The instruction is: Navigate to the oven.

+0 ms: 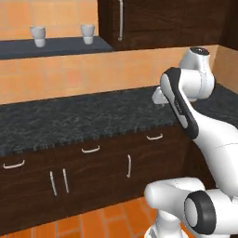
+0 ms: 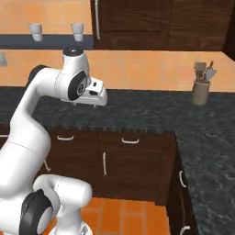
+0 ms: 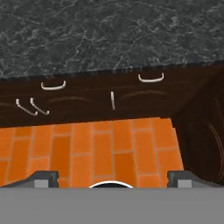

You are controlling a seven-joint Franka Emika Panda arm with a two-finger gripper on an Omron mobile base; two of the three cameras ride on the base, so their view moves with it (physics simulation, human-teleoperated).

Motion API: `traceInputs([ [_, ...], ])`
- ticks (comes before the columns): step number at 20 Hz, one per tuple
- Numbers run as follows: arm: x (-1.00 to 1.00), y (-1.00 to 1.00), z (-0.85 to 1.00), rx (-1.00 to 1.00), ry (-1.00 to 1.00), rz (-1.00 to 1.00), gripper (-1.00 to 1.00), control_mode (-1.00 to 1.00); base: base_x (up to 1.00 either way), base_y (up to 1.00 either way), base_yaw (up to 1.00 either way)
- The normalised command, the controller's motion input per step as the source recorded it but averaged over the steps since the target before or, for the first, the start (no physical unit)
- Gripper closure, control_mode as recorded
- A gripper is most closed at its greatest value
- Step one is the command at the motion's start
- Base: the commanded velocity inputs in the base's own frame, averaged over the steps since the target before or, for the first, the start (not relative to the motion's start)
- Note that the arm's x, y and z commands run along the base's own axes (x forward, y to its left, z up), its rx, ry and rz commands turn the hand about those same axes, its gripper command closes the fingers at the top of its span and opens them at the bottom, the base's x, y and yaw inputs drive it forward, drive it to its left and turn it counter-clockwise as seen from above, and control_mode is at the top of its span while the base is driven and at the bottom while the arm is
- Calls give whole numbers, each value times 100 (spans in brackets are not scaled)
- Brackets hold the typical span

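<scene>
White two-finger claw, fingers spread wide and empty, poised above the dark speckled stone counter and orange tiled floor. Oven location undeterminable; driving risks striking the corner cabinets ahead.

The worktop is dark grey stone with pale speckled veining. The cabinets below are dark brown wood grain with pale silver handles. The floor is orange brick tile. The wall is light orange tile. Two white cups stand on a dark shelf. A beige utensil holder stands on the worktop.
</scene>
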Motion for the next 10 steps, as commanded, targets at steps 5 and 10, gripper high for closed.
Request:
traceInputs([
  [5,0,0,0,0,0,0,-100,100,0,24,91],
  [10,0,0,0,0,0,0,-100,100,0,20,93],
])
